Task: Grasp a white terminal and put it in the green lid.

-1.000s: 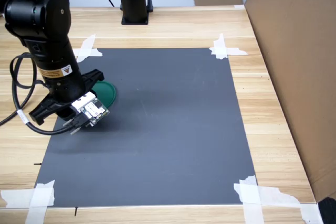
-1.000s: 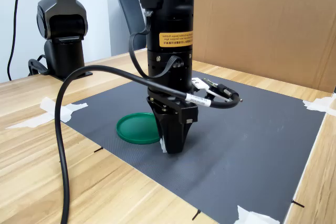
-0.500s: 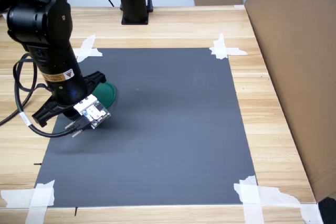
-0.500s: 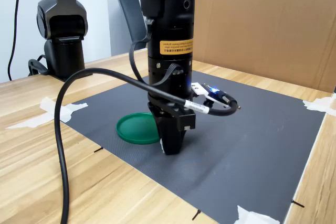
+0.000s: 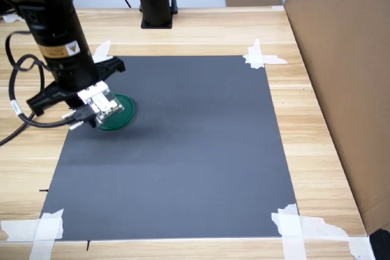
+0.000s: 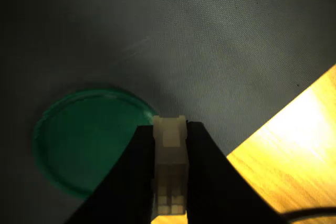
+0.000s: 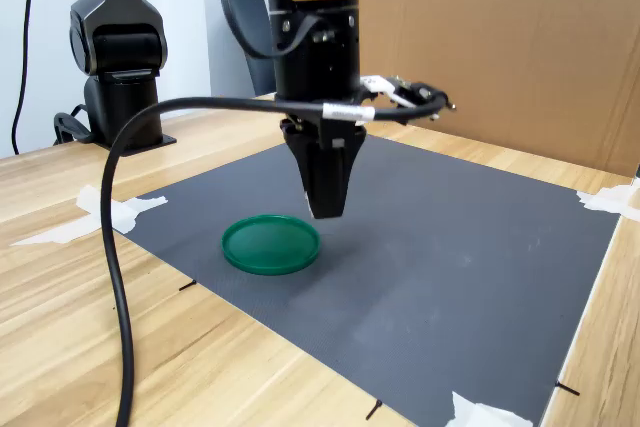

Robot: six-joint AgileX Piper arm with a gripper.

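The white terminal (image 6: pixel 169 166) is pinched between my gripper's (image 6: pixel 170 129) two dark fingers in the wrist view, so the gripper is shut on it. In the second exterior view my gripper (image 7: pixel 327 209) hangs well above the black mat, just beyond the right rim of the green lid (image 7: pixel 270 244); the terminal is too small to make out there. The green lid (image 6: pixel 84 140) lies flat and empty on the mat. In the first exterior view the lid (image 5: pixel 120 116) is partly covered by the wrist camera, and the fingertips are hidden under the arm.
The black mat (image 5: pixel 183 150) is taped to a wooden table with white tape strips (image 5: pixel 262 58) at its corners. A cardboard wall (image 5: pixel 341 77) stands along the first exterior view's right. A black arm base (image 5: pixel 155 4) is at the back. A black cable (image 7: pixel 120 247) loops beside the arm.
The gripper has lifted off the mat with the terminal between its fingers and moved towards the back of the first exterior view, beside the lid. The lid has not moved.
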